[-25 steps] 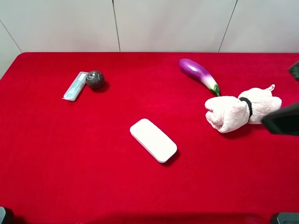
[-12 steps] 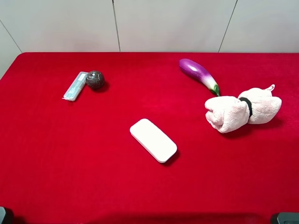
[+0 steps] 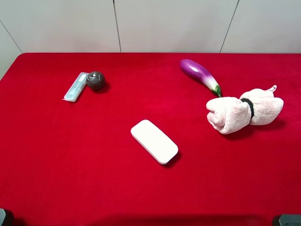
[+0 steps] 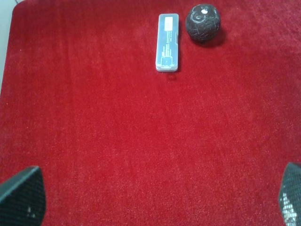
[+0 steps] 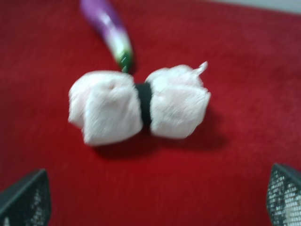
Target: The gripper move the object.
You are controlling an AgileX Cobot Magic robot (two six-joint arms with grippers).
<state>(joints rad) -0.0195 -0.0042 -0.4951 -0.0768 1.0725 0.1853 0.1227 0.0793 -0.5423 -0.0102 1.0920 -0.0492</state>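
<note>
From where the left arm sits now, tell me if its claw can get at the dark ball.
Probably yes. The left claw is open, only bare red cloth lies between it and the ball, and the small clear case sits beside the ball, off the path.

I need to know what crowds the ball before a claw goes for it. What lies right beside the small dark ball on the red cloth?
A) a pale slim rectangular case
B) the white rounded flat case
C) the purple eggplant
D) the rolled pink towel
A: the dark ball sits right next to the slim pale case; whether they touch is unclear.
</note>
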